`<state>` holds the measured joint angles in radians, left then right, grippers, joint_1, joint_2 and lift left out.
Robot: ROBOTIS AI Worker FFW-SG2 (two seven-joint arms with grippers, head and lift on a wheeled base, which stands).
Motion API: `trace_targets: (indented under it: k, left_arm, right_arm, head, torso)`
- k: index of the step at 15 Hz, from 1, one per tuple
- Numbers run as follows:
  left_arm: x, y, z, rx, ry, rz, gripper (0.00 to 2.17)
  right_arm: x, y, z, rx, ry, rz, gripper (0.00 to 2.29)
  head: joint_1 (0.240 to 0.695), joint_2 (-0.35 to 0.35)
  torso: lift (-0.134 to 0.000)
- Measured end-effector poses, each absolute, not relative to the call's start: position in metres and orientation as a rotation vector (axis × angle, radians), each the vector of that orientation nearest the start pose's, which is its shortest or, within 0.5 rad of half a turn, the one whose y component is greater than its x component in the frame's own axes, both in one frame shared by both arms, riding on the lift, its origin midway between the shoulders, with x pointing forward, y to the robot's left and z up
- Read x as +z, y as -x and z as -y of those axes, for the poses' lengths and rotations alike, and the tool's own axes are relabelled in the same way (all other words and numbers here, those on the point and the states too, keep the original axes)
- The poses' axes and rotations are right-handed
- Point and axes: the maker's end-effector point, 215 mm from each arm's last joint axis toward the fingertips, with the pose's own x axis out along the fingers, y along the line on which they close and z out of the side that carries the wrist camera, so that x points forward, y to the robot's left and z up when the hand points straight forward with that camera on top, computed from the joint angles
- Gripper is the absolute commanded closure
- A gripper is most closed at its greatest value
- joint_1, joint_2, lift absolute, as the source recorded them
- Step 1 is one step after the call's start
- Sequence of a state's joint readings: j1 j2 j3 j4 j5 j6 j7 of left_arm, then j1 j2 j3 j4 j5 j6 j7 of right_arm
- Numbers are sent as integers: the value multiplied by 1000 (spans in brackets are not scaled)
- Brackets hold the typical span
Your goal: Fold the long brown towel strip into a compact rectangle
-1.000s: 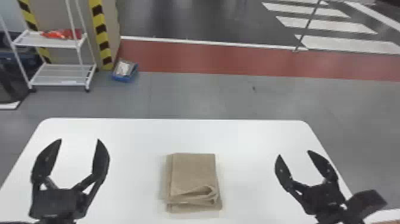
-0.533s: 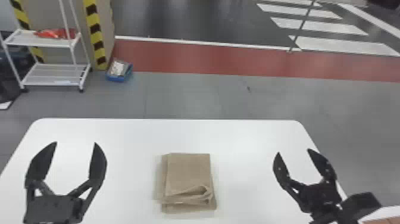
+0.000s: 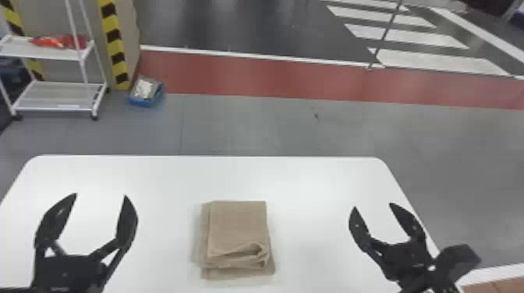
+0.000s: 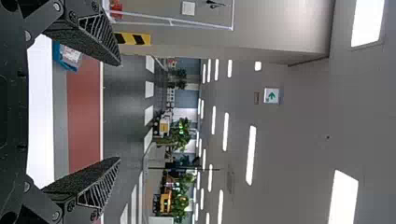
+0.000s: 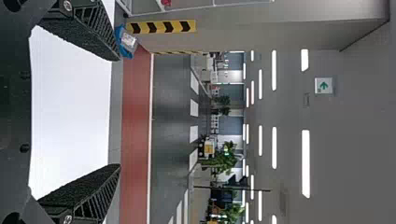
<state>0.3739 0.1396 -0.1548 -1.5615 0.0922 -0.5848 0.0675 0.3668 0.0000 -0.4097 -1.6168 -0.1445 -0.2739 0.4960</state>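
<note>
The brown towel (image 3: 238, 226) lies on the white table (image 3: 156, 175), folded up small, almost like a little book. Its top part looks flat and smooth. At the end near the robot, the layers bend over and make a small open loop at the right corner. Some cloth from under it pokes out on the left side and at the near end, so the edges don't all line up.

The left gripper (image 3: 100, 195) is over the table, to the left of the towel and well apart from it. Its two black fingers are spread wide, with nothing between them. The right gripper (image 3: 372, 205) is on the other side, near the table's right edge, and its fingers are wide open and empty too. The towel sits between the two grippers, and neither one touches it.

Past the table there is a gray floor (image 3: 253, 124), then a red strip (image 3: 249, 74), then a dark floor with white stripes (image 3: 421, 37). At the far left stands a white rack (image 3: 58, 110) with something red and orange (image 3: 58, 41) on its upper shelf. A blue box (image 3: 145, 102) sits on the floor near a yellow and black striped post (image 3: 114, 46).
</note>
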Motion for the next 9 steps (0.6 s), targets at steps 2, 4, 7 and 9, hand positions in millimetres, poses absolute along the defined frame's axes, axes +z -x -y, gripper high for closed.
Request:
trace_targets:
  k: [2,4,7,9]
  left_arm:
    - [-379,-444,-202,-82,34,159,194]
    - [-383,-448,-203,-78,35,141,194]
    - [-385,-450,-201,-80,37,136,194]
    - [-385,-450,-202,-80,35,135,194]
  right_arm:
    - [-421,-433,372,61,-25,-61,73]
    - [-426,-434,372,65,-35,-79,80]
    - [-429,-434,370,73,-41,-88,80]
    - [-429,-434,369,79,-40,-89,83]
  head:
    - [695,-215]
    - [695,-213]
    - [695,-212]
    - [695,-211]
  torso:
    - [0]
    - [0]
    - [0]
    - [0]
